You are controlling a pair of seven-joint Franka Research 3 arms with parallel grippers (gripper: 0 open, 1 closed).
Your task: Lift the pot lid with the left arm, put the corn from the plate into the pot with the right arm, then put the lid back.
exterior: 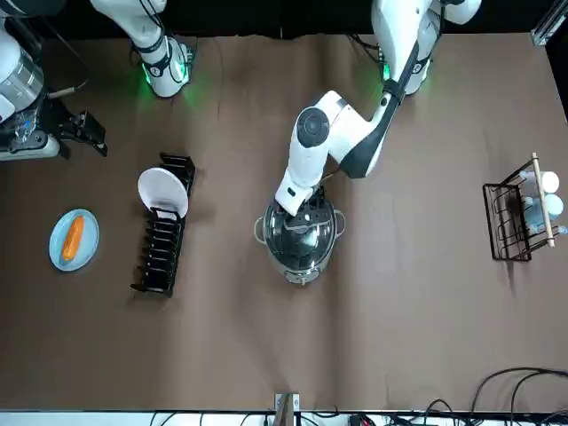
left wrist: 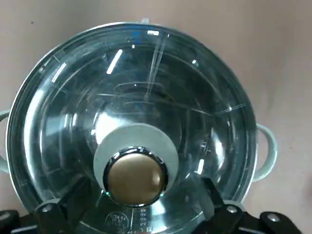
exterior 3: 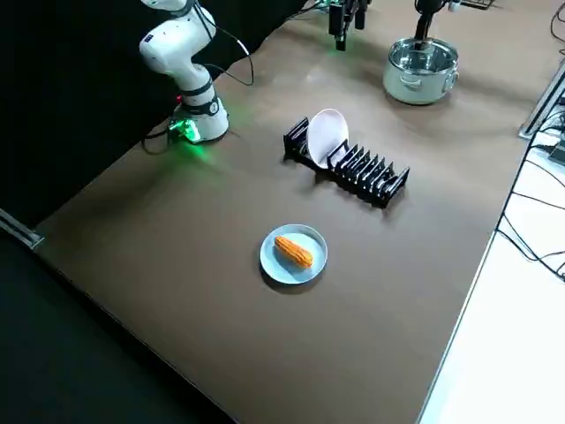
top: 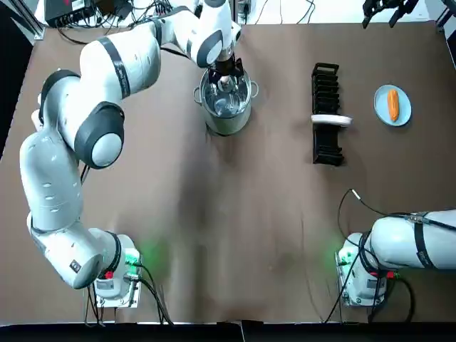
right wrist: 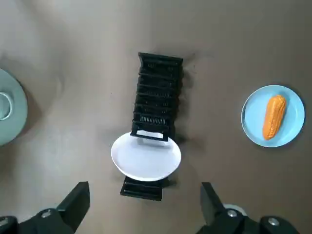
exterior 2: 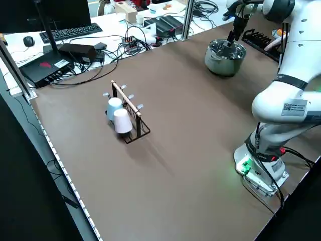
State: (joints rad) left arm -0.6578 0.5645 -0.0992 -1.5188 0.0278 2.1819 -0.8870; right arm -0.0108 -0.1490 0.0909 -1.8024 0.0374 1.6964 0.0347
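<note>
The steel pot stands at the table's far middle with its glass lid on it. My left gripper hovers just over the lid, open, its fingers on either side of the brass knob without gripping it. The orange corn lies on a light blue plate at the far right. High above the far right edge, my right gripper is open and holds nothing; its wrist view looks down on the corn.
A black dish rack holding one white plate stands between pot and corn. A wire rack with cups sits on the robot's left side. Cables and electronics lie beyond the table's far edge.
</note>
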